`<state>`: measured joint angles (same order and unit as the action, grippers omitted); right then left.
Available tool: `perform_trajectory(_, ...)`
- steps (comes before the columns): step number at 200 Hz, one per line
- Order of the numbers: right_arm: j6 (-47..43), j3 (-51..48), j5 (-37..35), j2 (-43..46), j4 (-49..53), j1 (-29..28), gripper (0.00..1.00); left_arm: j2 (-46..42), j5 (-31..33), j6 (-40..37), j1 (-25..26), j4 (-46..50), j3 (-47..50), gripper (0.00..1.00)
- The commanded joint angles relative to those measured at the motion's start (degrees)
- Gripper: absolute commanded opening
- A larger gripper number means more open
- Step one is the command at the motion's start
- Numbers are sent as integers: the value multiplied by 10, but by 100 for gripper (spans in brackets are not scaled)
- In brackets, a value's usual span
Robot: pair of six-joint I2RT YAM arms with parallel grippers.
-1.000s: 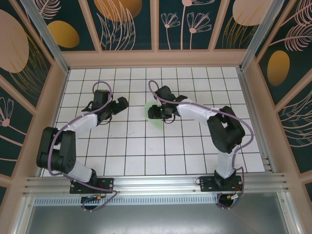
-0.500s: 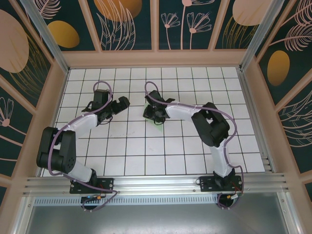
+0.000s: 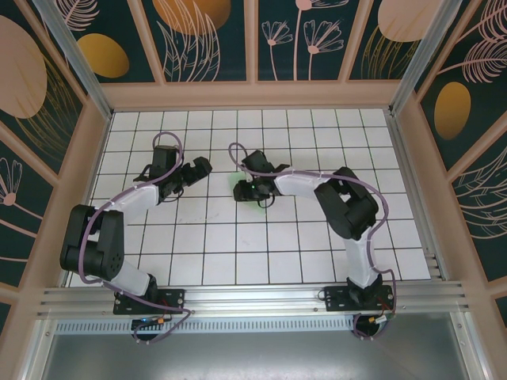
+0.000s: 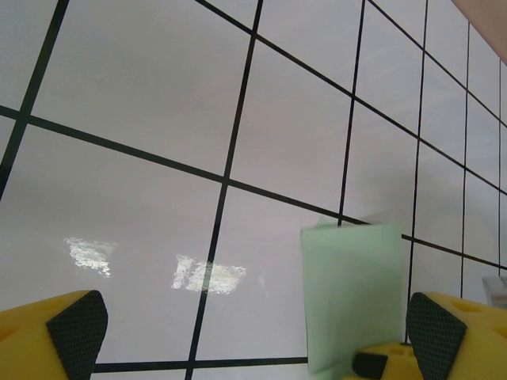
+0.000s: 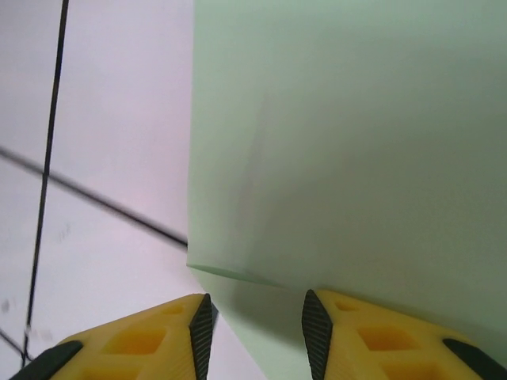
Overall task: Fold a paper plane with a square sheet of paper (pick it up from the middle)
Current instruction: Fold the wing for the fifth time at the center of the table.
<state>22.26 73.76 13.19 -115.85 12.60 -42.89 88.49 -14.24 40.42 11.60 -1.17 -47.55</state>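
The pale mint-green sheet of paper lies mid-table, mostly hidden under my right gripper. In the right wrist view a flap of the paper is lifted and curls over a lower layer that runs between the yellow fingers. The right gripper has its jaws a narrow gap apart, and the flap rests against the right fingertip. My left gripper is wide open just left of the sheet. In its wrist view the raised flap stands ahead of the left gripper, with nothing between its fingers.
White grid tiles cover the table. Wooden walls with patterned panels enclose it at the back and both sides. Purple cables loop over both arms.
The right gripper slid left across the sheet, pushing part of the paper up and over. The left arm has barely moved.
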Motion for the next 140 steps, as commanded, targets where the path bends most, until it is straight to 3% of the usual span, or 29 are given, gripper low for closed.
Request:
perform_trajectory(1,-104,-44,-1,30,82,10,38,6,-16,6,-3,-20,9,98)
perform_trajectory(72,100,-101,-45,132,-28,22,39,0,-57,31,-3,-44,26,98)
perform_trajectory(140,159,-121,-36,93,-81,42,35,9,-131,81,17,-87,47,93)
